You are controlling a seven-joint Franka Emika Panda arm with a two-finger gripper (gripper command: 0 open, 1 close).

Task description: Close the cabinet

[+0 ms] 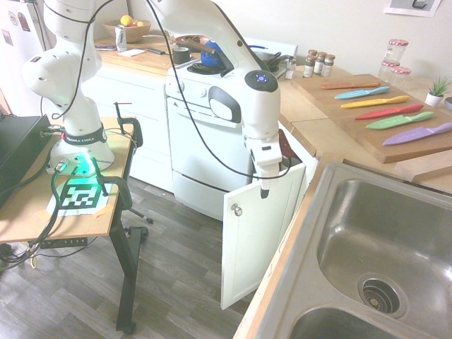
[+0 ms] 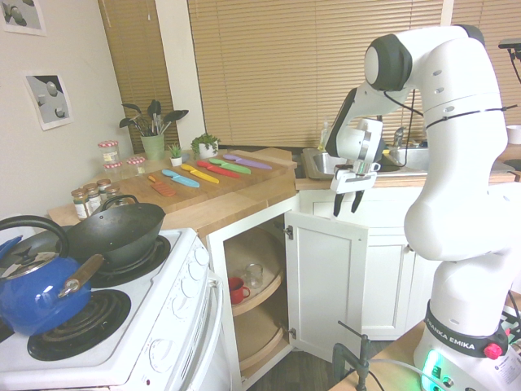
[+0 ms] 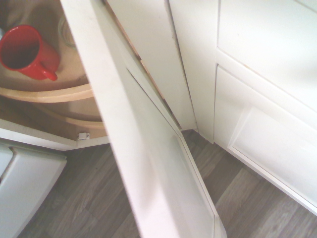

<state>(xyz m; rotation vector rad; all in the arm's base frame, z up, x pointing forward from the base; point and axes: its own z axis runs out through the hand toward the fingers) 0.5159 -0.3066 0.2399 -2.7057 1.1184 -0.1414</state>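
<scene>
Cabinet (image 2: 260, 301) sits under the counter corner btwn stove (image 2: 122, 326) & sink (image 1: 385, 247); door (image 2: 330, 281) stands wide open, knob (image 1: 237, 210) on its outer face. Wood shelves inside w/ red mug (image 2: 236, 288) & a glass (image 2: 254, 275) just beside it. Arm reaches over the door's top edge; gripper (image 2: 348, 200) hangs just above that edge, fingers pointing down, a wide gap btwn them, holding nothing. Wrist view looks down the door edge (image 3: 129, 129) to the mug.

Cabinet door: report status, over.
Tool open, empty, poised just above the door's top edge. Cabinet door wide open, not yet pushed. Red mug on inner shelf, clear of door's swing.
</scene>
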